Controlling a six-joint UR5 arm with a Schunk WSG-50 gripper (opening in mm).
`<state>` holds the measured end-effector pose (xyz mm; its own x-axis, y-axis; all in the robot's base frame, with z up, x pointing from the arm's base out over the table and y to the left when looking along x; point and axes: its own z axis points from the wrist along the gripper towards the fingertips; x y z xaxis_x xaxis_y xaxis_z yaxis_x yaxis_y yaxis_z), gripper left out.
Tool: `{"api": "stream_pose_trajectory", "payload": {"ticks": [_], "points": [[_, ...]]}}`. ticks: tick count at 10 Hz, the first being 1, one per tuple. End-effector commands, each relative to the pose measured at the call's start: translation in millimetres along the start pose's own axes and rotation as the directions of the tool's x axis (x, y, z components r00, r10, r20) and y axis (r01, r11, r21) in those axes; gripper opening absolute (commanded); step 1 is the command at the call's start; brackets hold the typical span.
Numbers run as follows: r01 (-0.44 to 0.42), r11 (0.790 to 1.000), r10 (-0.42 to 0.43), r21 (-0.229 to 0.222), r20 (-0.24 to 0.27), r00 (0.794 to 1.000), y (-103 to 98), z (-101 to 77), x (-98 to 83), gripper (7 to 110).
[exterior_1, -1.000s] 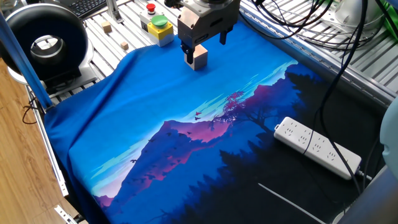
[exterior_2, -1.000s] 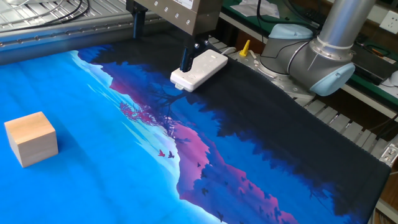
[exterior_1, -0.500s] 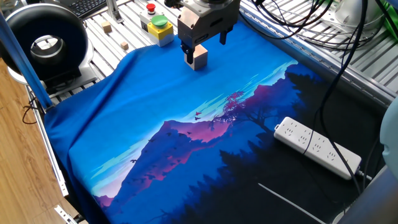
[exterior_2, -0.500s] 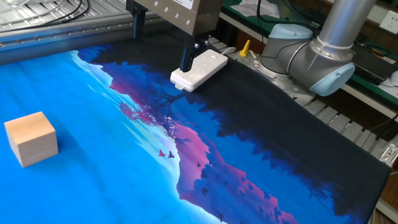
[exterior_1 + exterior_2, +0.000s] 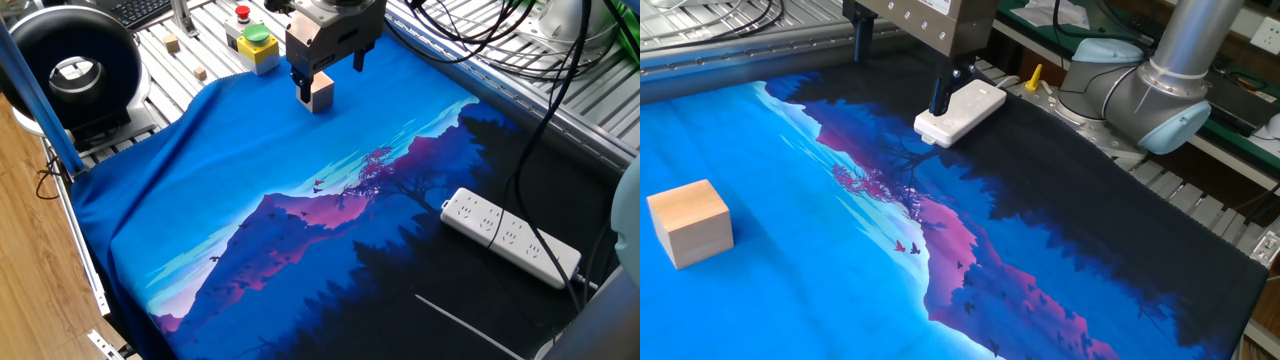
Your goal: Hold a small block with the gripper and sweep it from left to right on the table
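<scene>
Now, gripper (image 5: 331, 80): jaws spread wide with nothing between them; it hangs above the cloth and has hold of nothing.
Small block (image 5: 690, 222): sits flat on the bright blue sky part of the cloth, free on every side. In one fixed view a dark finger (image 5: 304, 88) overlaps the block (image 5: 323, 93); the other fixed view shows the block well apart from the gripper (image 5: 898, 84).
Cloth (image 5: 250, 160): covers most of the table (image 5: 600, 120); one long side droops over the table's border next to the wooden floor (image 5: 30, 250).
Nearest edge: the block lies near the cloth's border by the yellow button box (image 5: 252, 42). Bare slats begin just past it, carrying two tiny cubes (image 5: 172, 43) (image 5: 201, 73).
Open room: plain blue cloth surrounds the block, then the purple mountains, with nothing lying on them.
Obstacle: a white power strip (image 5: 510, 237) rests on the dark forest part, well apart from the block, its cable trailing off the cloth.
Arm (image 5: 1160, 80): stands beyond the dark end of the cloth (image 5: 790, 180).
</scene>
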<state>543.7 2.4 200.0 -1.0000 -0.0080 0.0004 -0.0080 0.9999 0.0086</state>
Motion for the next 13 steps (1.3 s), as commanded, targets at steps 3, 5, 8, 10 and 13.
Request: {"api": "stream_pose_trajectory", "payload": {"ticks": [3, 5, 8, 10, 13], "points": [[0.007, 0.999, -0.007, 0.032, 0.019, 1.0, -3.8, -1.1, -6.9, 7], [0.008, 0.999, -0.009, 0.032, 0.019, 1.0, -4.3, -1.2, -7.2, 7], [0.016, 0.999, -0.017, 0.033, 0.024, 1.0, -4.3, -1.5, -8.6, 7], [0.03, 0.999, -0.031, 0.035, 0.037, 0.999, -6.4, -2.2, -12.5, 7], [0.047, 0.998, -0.048, 0.033, 0.041, 0.998, -8.5, -6.0, -19.4, 7]]}}
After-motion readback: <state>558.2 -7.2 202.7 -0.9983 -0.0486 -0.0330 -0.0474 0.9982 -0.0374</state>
